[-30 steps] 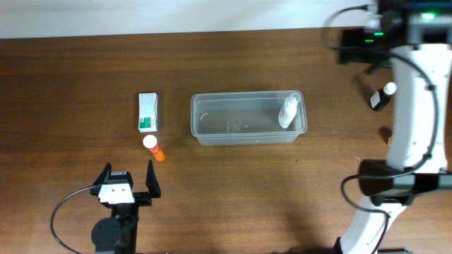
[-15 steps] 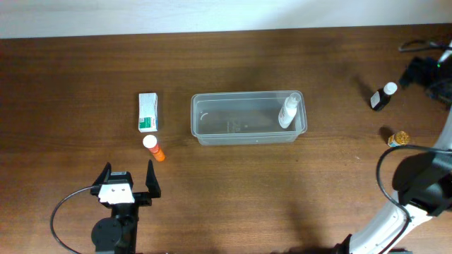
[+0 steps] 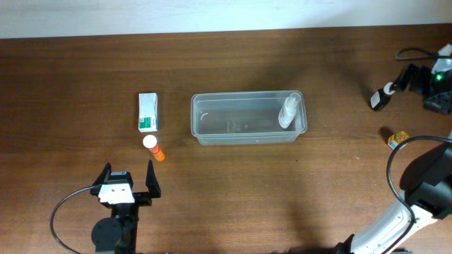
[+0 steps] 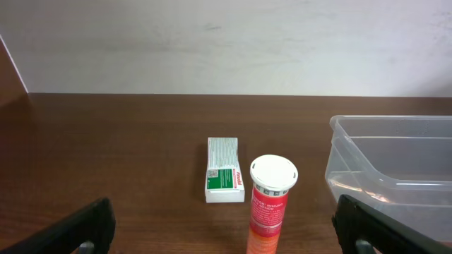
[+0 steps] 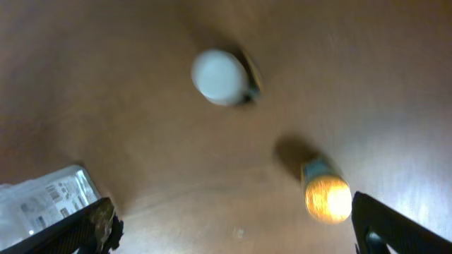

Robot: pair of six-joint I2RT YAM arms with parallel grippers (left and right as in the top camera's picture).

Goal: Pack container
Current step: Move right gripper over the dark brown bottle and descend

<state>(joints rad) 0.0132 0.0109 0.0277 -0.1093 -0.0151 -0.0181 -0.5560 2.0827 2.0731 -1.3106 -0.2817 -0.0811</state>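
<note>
Two jaws of the left gripper (image 3: 128,176) stand wide apart overhead. The container (image 3: 248,118), a clear rimmed rectangular tub, sits mid-tabletop (image 3: 70,85) with a white bottle (image 3: 288,111) inside. Left wrist: a green-and-white box (image 4: 224,178) and an orange tube (image 4: 272,204) carry print too small to read. Right wrist: the right gripper (image 5: 236,226) gapes above a blurred white cap (image 5: 219,76).
</note>
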